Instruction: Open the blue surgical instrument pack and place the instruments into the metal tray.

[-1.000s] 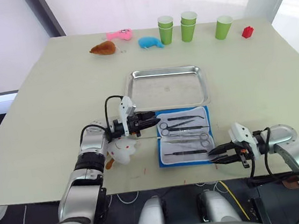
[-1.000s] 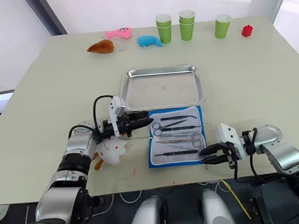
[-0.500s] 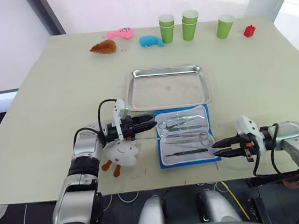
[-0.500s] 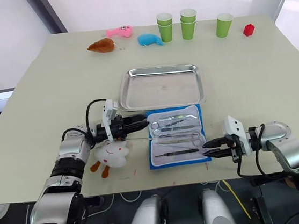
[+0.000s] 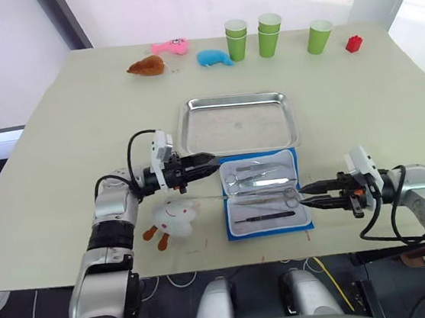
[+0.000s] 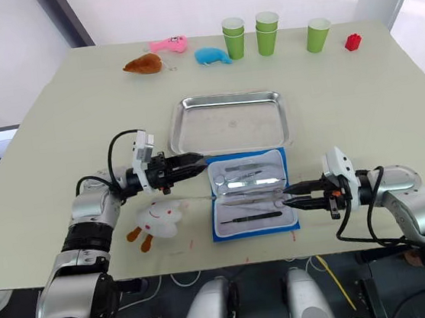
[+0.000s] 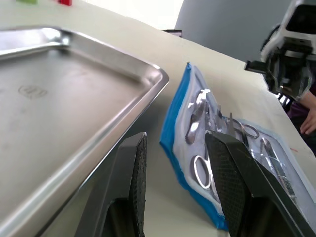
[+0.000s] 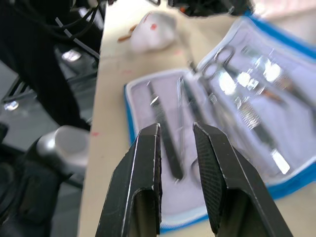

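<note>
The blue surgical instrument pack lies open on the table, pale lining up, just in front of the metal tray. Several silvery instruments sit in its pockets: forceps, scissors and a thin straight tool. My left gripper is open, its tips at the pack's far left corner, by the tray's near rim. In the left wrist view the pack's blue edge shows between the fingers. My right gripper is open a little at the pack's right edge, with nothing between its fingers.
A white plush toy lies under my left forearm, left of the pack. Along the table's far edge stand green cups, a red object, a blue plush, a brown toy and a pink toy.
My right gripper has moved from off the pack's near right corner up to its right edge. My left gripper has drawn back slightly, toward the tray's near rim.
</note>
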Robot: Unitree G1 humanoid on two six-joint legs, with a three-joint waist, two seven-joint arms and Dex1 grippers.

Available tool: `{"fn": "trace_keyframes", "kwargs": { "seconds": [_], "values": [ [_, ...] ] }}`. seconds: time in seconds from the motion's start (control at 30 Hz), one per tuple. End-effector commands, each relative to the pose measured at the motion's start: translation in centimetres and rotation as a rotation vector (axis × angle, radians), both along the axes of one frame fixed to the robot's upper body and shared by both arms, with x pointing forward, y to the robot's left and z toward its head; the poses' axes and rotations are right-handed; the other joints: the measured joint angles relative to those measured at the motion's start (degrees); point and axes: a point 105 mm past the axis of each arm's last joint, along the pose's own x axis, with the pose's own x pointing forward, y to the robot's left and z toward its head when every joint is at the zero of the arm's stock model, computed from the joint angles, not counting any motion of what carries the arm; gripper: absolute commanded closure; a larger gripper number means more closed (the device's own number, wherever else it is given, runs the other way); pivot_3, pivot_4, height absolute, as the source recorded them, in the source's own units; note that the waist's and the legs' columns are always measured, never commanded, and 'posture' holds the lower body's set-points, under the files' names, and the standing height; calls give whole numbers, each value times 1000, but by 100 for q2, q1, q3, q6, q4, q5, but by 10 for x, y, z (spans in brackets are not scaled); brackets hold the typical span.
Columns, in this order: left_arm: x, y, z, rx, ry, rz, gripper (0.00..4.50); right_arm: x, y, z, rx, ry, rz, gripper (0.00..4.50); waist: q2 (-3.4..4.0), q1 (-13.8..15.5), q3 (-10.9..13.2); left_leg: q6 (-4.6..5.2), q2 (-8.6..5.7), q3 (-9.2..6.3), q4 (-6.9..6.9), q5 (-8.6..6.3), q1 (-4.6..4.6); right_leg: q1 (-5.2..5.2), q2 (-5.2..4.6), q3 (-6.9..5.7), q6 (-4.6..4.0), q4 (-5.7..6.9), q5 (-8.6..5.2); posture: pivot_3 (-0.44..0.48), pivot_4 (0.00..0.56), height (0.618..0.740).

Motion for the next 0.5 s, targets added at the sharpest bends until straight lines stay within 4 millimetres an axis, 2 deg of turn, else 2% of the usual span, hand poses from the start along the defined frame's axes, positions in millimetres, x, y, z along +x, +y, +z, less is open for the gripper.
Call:
{"fn": "trace_keyframes", "kwargs": {
  "seconds": [0.03,0.07,0.13,0.2,0.33,0.5],
  "values": [
    [-7,7,27,24,-127,-54,2312,9,0,8,6,-101,-6,2575,-4,1,5,0,0,1,0,0,0,0,0,-1,0,0,0,0,150,740],
    [-10,9,30,44,-145,-67,1753,10,1,7,2,-109,-1,2084,-2,1,6,0,0,2,0,0,-1,0,0,-1,0,0,0,0,150,740],
    [-15,13,37,75,-179,-96,1002,12,2,6,9,-120,5,1126,-3,3,6,0,0,3,-1,0,-1,0,0,-1,0,-2,0,0,150,740],
    [-20,15,42,105,-208,-123,67,14,3,6,18,-127,12,148,2,10,10,0,0,4,-2,0,-1,-1,-1,-1,0,-3,0,0,150,740],
    [-33,20,47,217,-294,-188,13,20,9,1,9,-173,46,49,2,-6,17,0,0,6,-2,0,-1,-1,-4,0,0,-3,0,0,150,740],
    [-52,19,49,259,-334,-258,13,29,17,-4,13,-228,65,49,12,-2,25,0,2,6,-6,0,1,-2,-4,1,-1,-2,0,0,150,740]
  ]
}}
